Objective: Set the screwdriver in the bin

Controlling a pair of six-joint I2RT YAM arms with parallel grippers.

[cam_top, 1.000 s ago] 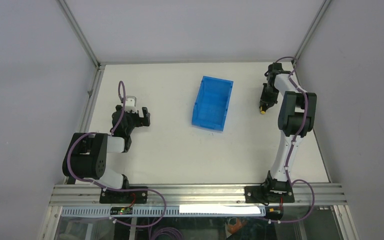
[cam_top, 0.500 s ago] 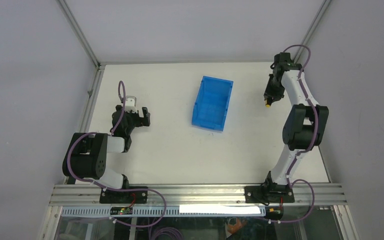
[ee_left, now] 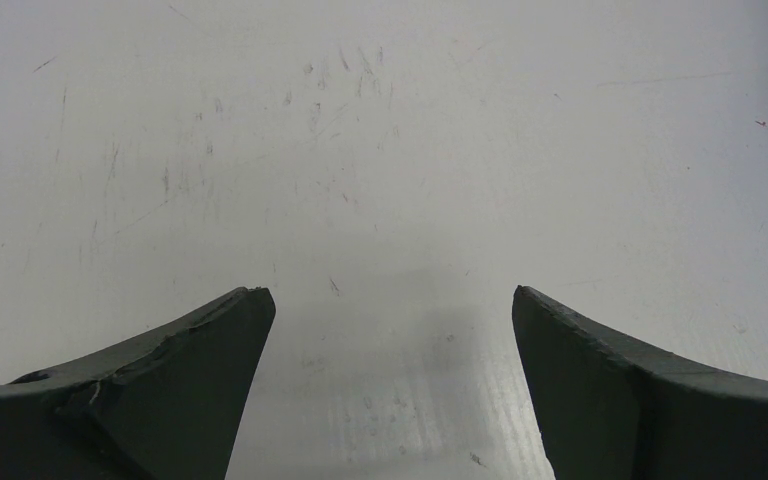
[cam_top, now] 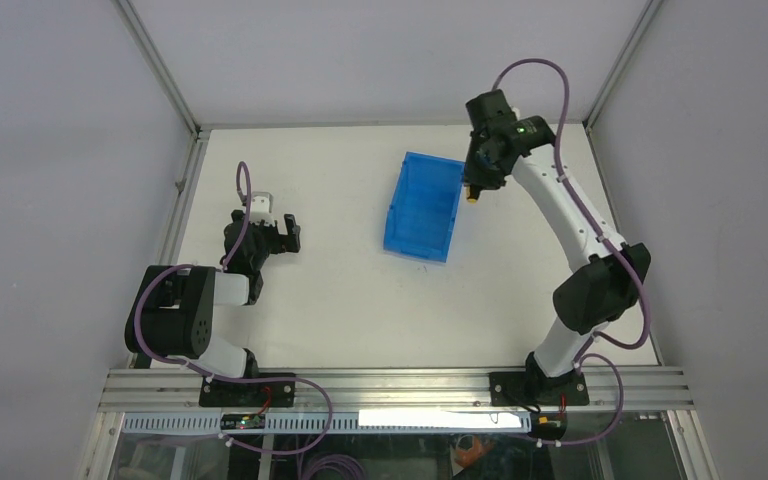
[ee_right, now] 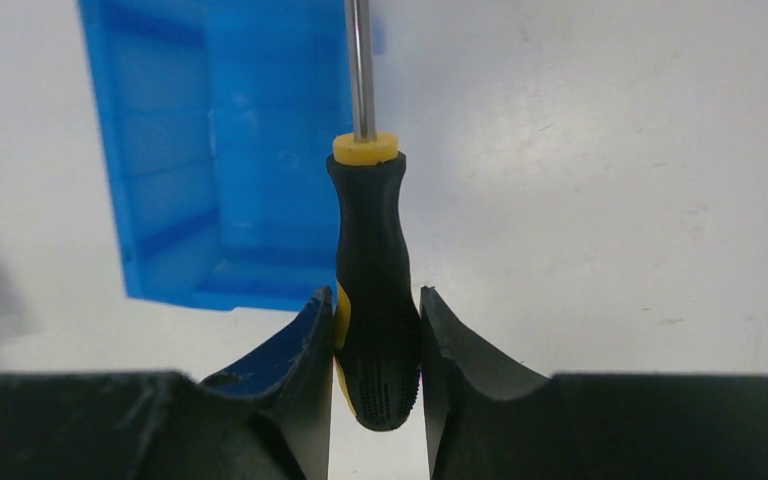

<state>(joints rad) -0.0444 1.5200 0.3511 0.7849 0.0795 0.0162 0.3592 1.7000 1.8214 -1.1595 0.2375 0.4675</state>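
Observation:
The screwdriver (ee_right: 372,270) has a black and yellow handle, and my right gripper (ee_right: 375,305) is shut on that handle. Its thin shaft points away from the camera, over the right wall of the blue bin (ee_right: 160,170). In the top view the right gripper (cam_top: 476,183) hangs at the far right corner of the bin (cam_top: 394,210), and the screwdriver's yellow end (cam_top: 471,196) shows just below it. The bin holds nothing that I can see. My left gripper (ee_left: 390,295) is open over bare table, far left of the bin (cam_top: 289,233).
White table top (cam_top: 360,300) with metal frame rails along its left, far and right edges. The right arm's elbow (cam_top: 600,285) sits over the table's right side.
The right arm has swung left from the table's far right side to the bin's far right corner, carrying the screwdriver. The left arm has not moved.

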